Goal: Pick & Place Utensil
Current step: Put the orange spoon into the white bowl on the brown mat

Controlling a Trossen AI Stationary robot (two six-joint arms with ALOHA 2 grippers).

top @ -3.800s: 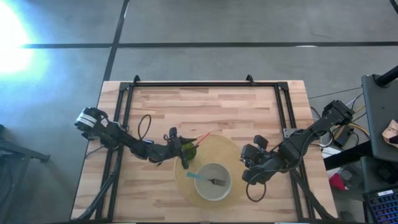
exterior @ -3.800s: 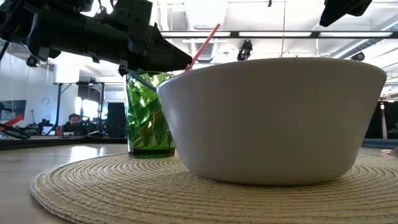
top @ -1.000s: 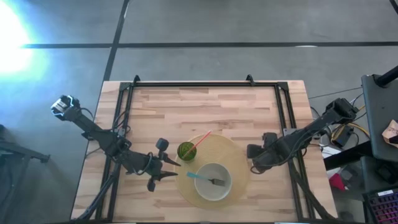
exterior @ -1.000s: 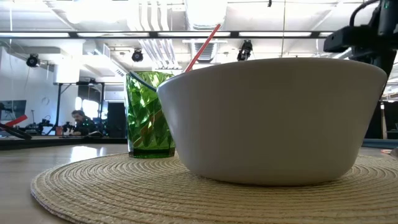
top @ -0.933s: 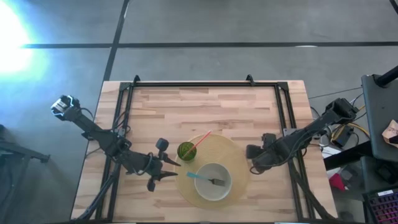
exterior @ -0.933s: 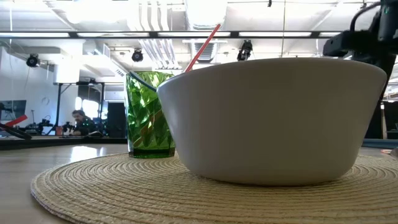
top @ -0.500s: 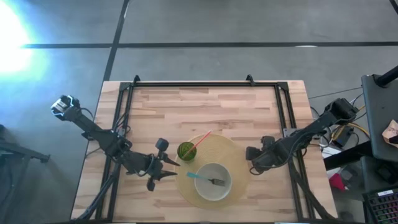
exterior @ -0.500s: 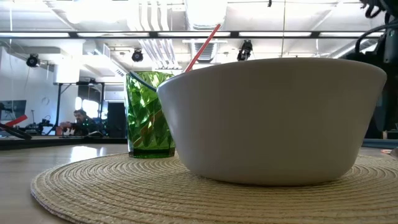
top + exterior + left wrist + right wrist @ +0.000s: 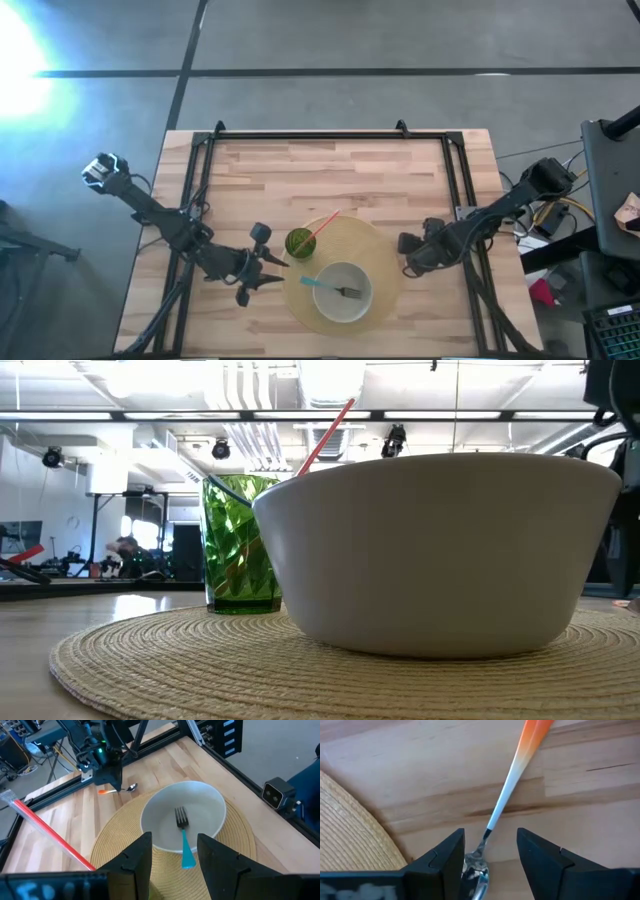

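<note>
A spoon (image 9: pixel 507 795) with an orange-to-white handle lies flat on the wood just off the woven mat's (image 9: pixel 380 250) right edge. My right gripper (image 9: pixel 488 834) stands open over it, one finger on each side of the spoon's neck and bowl (image 9: pixel 476 865), touching nothing that I can see. From the left wrist view the same gripper (image 9: pixel 111 780) hangs over the spoon (image 9: pixel 120 789). A blue-handled fork (image 9: pixel 335 290) lies in the white bowl (image 9: pixel 343 292) on the mat. My left gripper (image 9: pixel 274 272) waits open at the mat's left edge.
A green faceted cup (image 9: pixel 300 241) with a red straw (image 9: pixel 325 222) stands on the mat's far left part, next to the bowl (image 9: pixel 440 550). Black frame rails (image 9: pixel 455 180) run along the table's left, far and right sides. Bare wood lies toward the far edge.
My right gripper has come down toward the table beside the mat's right edge. The spoon, fork, bowl and cup have stayed where they were.
</note>
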